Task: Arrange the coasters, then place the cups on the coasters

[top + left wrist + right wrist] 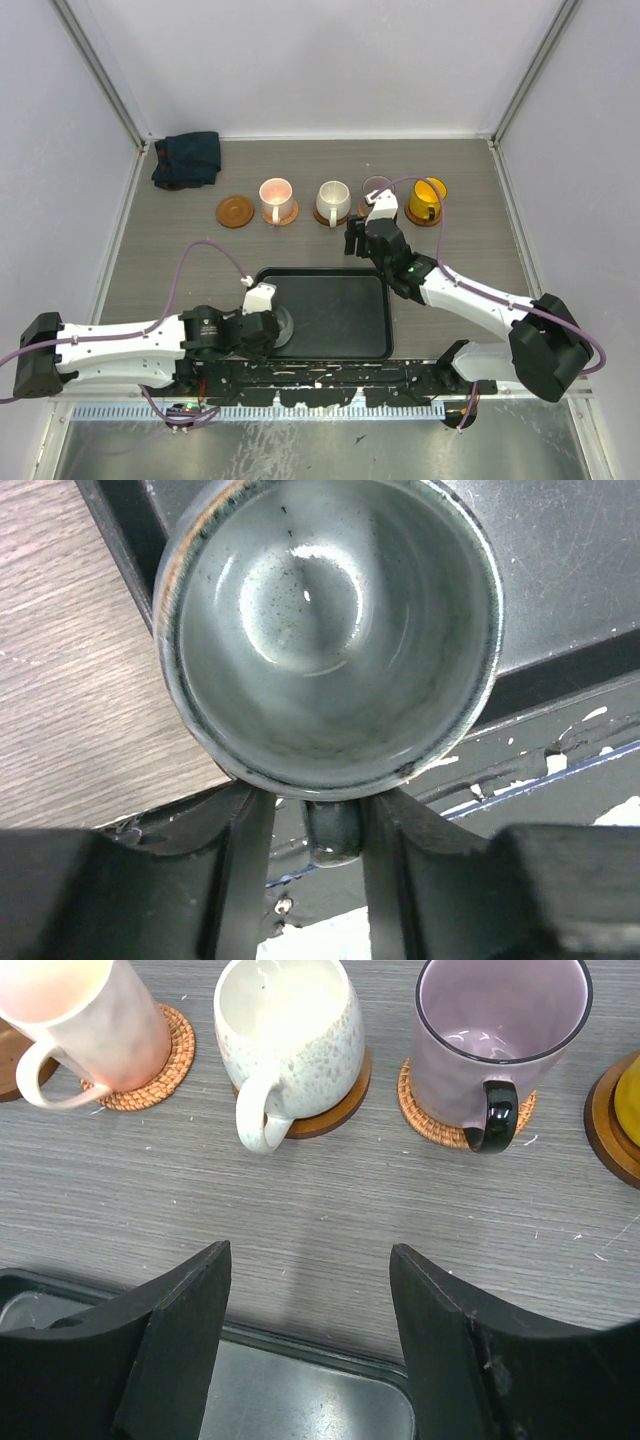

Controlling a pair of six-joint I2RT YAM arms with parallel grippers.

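A grey-green cup point(330, 630) stands at the left edge of the black tray point(340, 300). Its handle point(333, 832) lies between the fingers of my left gripper point(320, 798); the jaws are narrow, with a thin gap still showing on the left side. In the back row, the pink cup point(85, 1010), cream-white cup point(285, 1030), mauve cup point(495, 1030) and yellow cup point(428, 195) each sit on a coaster. One brown coaster point(235, 211) at the row's left end is bare. My right gripper point(308, 1255) hangs open over the tray's far edge with nothing between its fingers.
A dark blue cloth point(188, 158) is bunched in the back left corner. White walls close in the table on three sides. The arm bases and a black rail point(320, 375) run along the near edge.
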